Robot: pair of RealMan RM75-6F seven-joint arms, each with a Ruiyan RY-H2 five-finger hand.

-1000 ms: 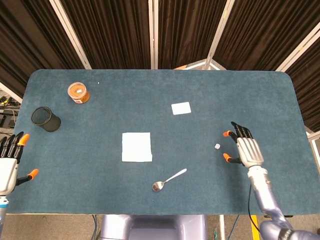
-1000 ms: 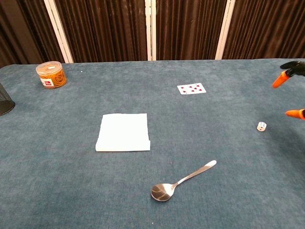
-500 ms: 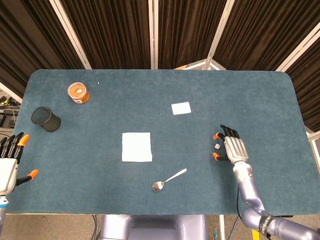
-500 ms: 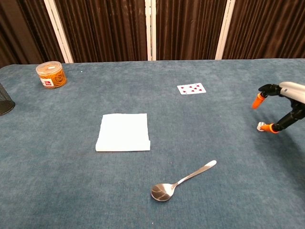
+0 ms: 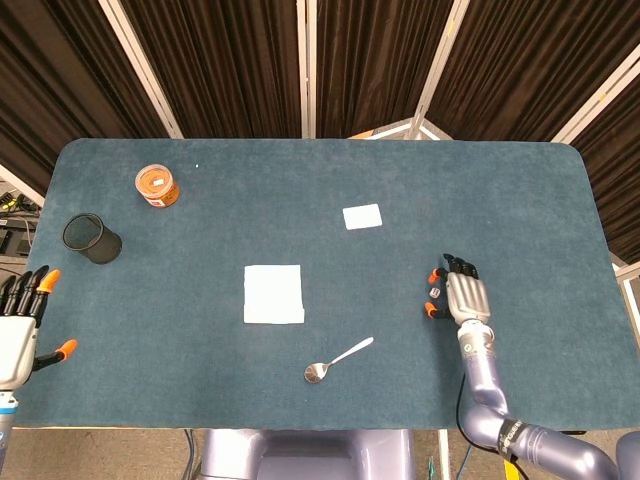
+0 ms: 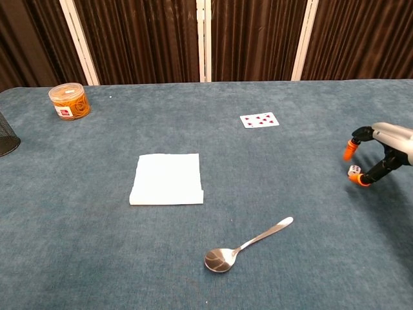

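A small white die [image 5: 434, 291] [image 6: 354, 170] lies on the blue table [image 5: 520, 200] at the right. My right hand [image 5: 462, 296] [image 6: 386, 150] hovers low right beside it. An orange-tipped finger arches over the die and the thumb tip lies just in front of it, so the die sits between them; the fingers still stand apart and do not grip it. My left hand [image 5: 18, 325] hangs off the table's left front edge, fingers spread and holding nothing. It does not show in the chest view.
A spoon [image 5: 338, 359] [image 6: 246, 244] lies near the front middle, a folded white napkin [image 5: 273, 294] [image 6: 168, 178] to its left. A playing card [image 5: 362, 216] [image 6: 259, 119] lies mid-table. An orange jar [image 5: 157, 186] [image 6: 70, 101] and a black mesh cup [image 5: 92, 239] [image 6: 5, 135] stand far left.
My right hand has slid left and come down to the die, its finger and thumb now bracketing it. The left hand has stayed put.
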